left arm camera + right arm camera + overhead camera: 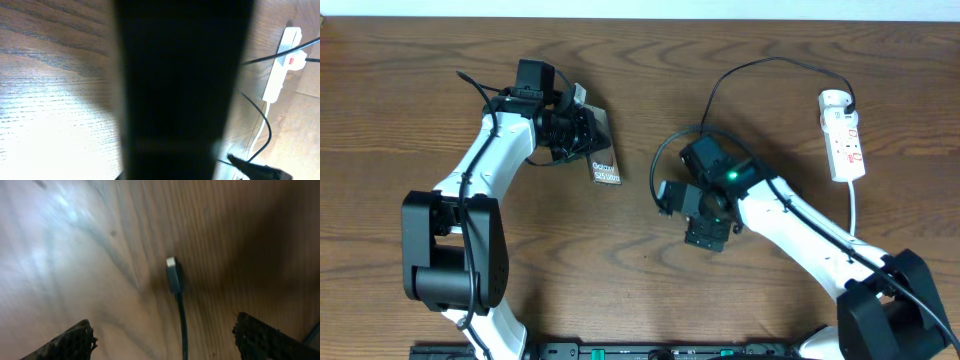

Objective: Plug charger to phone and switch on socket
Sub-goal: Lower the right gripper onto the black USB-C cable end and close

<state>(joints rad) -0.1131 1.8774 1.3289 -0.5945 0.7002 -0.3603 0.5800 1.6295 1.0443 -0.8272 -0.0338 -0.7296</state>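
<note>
Looking down from overhead, a wooden table (pixel 420 80) holds two white-and-black arms; the left gripper (pixel 582 130) is clamped on the upper end of the phone (pixel 603 160), a bronze-brown rectangle lying tilted at centre-left with its white lettering at the lower end; the right gripper (pixel 672 193) hangs near mid-table, well apart from the phone; the charger (pixel 735 72) arcs from it up and across to the socket (pixel 845 145) by the right edge, whose thick white cord (pixel 853 205) trails downward.

Left wrist view: a broad, blurred dark slab fills the middle; the socket (pixel 282 60) and the charger's black loop (pixel 270 127) show at the right.

Right wrist view: the right gripper (pixel 167 337) stands wide apart, holding nothing; the charger's connector tip (pixel 172 275) lies on the wood between its fingertips (pixel 75 340), touching neither.
</note>
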